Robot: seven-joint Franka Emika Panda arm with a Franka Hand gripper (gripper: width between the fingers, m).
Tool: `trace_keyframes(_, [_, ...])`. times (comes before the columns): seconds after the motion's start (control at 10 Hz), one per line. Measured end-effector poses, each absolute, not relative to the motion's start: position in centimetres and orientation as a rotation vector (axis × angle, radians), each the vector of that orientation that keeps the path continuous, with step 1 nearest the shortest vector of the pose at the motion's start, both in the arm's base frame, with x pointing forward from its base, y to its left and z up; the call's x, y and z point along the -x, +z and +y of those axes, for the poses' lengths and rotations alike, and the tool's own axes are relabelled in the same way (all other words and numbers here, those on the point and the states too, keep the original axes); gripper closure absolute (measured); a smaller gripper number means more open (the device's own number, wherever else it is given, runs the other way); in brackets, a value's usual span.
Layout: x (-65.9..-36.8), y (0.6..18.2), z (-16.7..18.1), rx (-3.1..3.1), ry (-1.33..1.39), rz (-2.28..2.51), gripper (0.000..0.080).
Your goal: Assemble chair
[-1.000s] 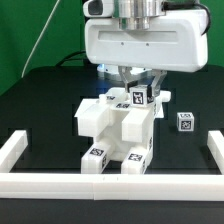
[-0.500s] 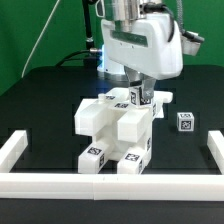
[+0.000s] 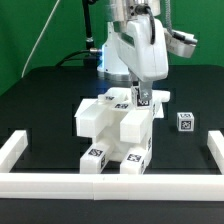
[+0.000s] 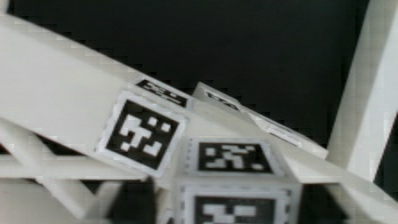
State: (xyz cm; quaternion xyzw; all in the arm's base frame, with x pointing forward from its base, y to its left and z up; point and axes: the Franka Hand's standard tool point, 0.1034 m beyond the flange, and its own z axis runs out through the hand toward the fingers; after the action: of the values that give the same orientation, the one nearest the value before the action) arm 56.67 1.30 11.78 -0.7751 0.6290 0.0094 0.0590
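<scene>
near edge: long low white border bar (image 3: pixel 110 184) on the black table (image 3: pixel 40 110).

just behind it, mid-table: the blocky matte-white plastic chair (image 3: pixel 112 130), several chunky pieces joined, with small square tags on its near ends.
- axis: we judge the long axis runs front to back in the exterior view, tagged ends toward the camera. we cannot tell which end is the seat.
- handling (our judgement): light, stiff, not fragile, with smooth faces that may slip.
- hold: take it across two flat parallel faces of a narrow piece. the wide body looks too broad for the jaws.

on the exterior view's right, apart from the chair: a small white tagged cube (image 3: pixel 184 121).

farthest: the arm's white two-finger gripper (image 3: pixel 143 97) sits at a small tagged piece on the chair's far top. it is pinching that piece. the wrist view shows only blurred tagged faces.
</scene>
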Motion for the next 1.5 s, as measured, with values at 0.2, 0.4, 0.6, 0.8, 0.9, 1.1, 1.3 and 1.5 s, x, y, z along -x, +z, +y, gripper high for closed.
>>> trace_keyframes(0.2, [-56.8, 11.9, 1.7, 2.603, -0.019, 1.535, 0.0191])
trace_keyframes(0.4, [-56.9, 12.0, 2.8, 2.856, -0.057, 1.062, 0.0152])
trace_keyframes(0.6, [-56.7, 11.9, 2.7, 2.949, -0.072, 0.798, 0.0151])
trace_keyframes(0.8, [-56.9, 11.9, 2.4, 3.065, -0.089, 0.43, 0.0151])
trace_keyframes(0.9, [-57.2, 11.9, 1.9, 3.1, -0.098, 0.214, 0.0151])
trace_keyframes(1.1, [-57.2, 11.5, 1.1, 3.119, -0.109, -0.033, 0.0151])
trace_keyframes(1.3, [-57.2, 11.5, 1.3, 3.118, -0.111, -0.029, 0.0151])
trace_keyframes(1.5, [-57.2, 11.4, 1.3, 3.117, -0.11, 0.017, 0.0428])
